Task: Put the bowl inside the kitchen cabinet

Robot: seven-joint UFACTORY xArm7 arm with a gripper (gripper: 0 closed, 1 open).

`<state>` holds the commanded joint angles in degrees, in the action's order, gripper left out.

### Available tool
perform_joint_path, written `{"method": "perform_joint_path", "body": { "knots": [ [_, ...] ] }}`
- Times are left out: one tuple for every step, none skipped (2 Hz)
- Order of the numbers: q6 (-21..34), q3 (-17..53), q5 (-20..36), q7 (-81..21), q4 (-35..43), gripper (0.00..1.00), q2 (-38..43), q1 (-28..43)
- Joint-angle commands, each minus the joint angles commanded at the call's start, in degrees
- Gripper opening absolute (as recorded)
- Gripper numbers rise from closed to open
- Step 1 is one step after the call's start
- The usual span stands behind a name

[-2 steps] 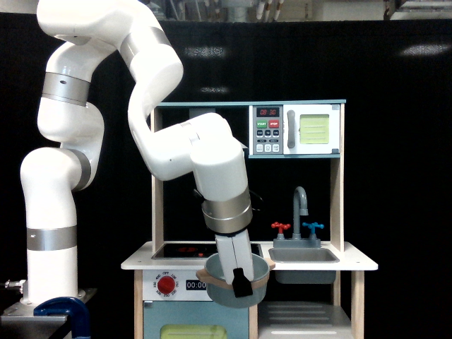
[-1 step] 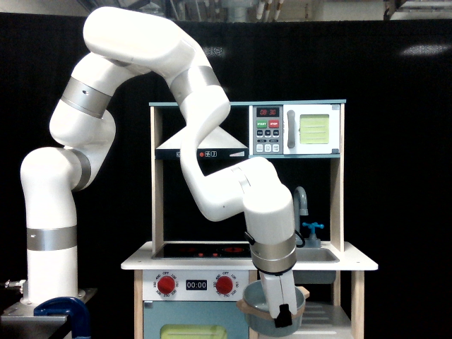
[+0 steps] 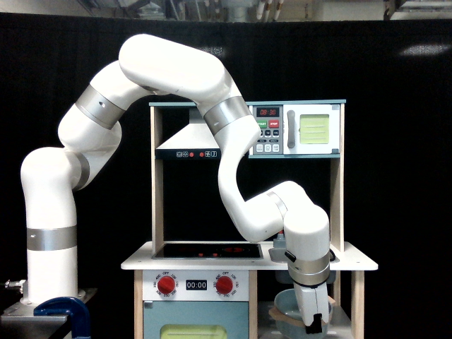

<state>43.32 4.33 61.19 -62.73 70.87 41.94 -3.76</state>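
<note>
The grey-blue bowl with its tan rim hangs below the countertop at the lower right of the toy kitchen. My gripper points downward and is shut on the bowl's rim, with one black finger showing on the outer wall. The bowl sits tilted at the opening of the kitchen cabinet, the doorless light-wood compartment under the sink. I cannot tell how deep inside the opening it is. The bottom of the bowl is cut off by the frame edge.
The countertop overhangs just above the bowl. The blue oven door is to the exterior view's left, under red knobs. The microwave and hood sit higher. My forearm hides the sink. A blue clamp stands by the arm's base.
The arm has swung toward the exterior view's right and downward with the bowl, from in front of the knob panel to below the counter at the cabinet opening.
</note>
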Motion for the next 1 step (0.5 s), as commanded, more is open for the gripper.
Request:
{"method": "perform_joint_path", "body": {
  "knots": [
    [-7.1,-6.4,2.0,2.0,4.3,0.0,6.5,1.8]
  ]
}}
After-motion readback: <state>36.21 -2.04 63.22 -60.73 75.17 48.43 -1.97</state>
